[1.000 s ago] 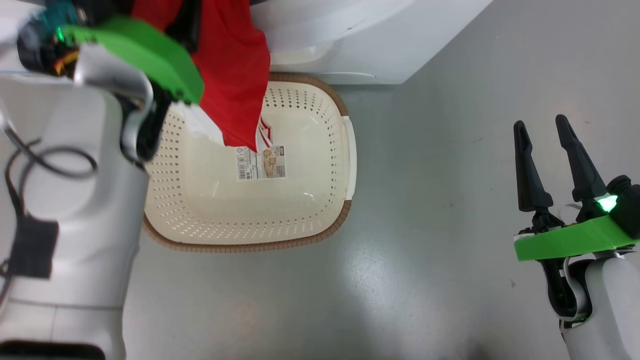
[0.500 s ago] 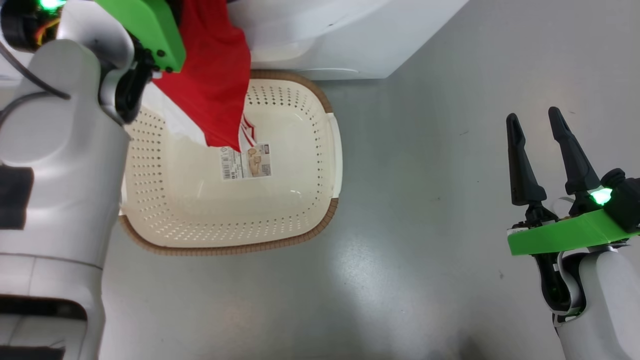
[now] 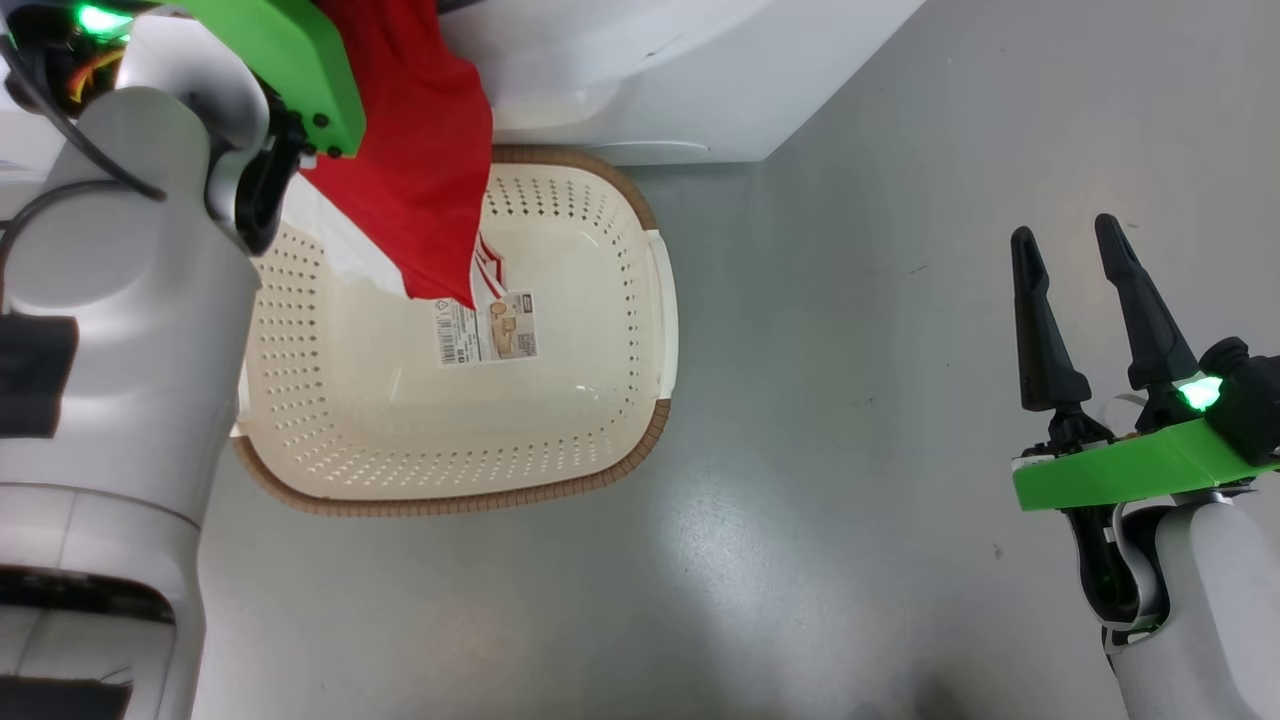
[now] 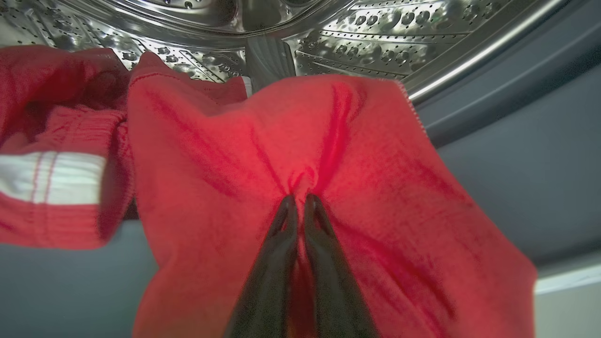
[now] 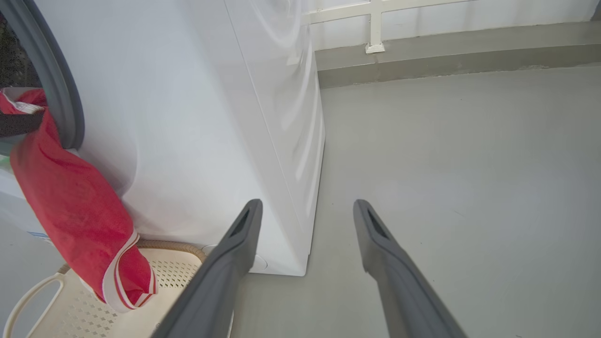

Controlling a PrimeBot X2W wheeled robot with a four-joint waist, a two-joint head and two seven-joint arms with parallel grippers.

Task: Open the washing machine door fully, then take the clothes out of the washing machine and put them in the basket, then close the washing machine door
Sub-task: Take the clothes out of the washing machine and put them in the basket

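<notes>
Left gripper [image 4: 298, 201] pinched tight on the clothes [image 4: 338, 155]; right gripper [image 3: 1066, 232] spread apart above the floor.
You can't see the left fingertips in your head view, where a green mount and red fabric cover them. Your left wrist view shows them clamping a fold at the drum [image 4: 375, 33] mouth. The clothes hang from the washing machine [image 5: 188, 117] opening over the basket [image 3: 480, 498]; whether they touch its stickered bottom is unclear.
</notes>
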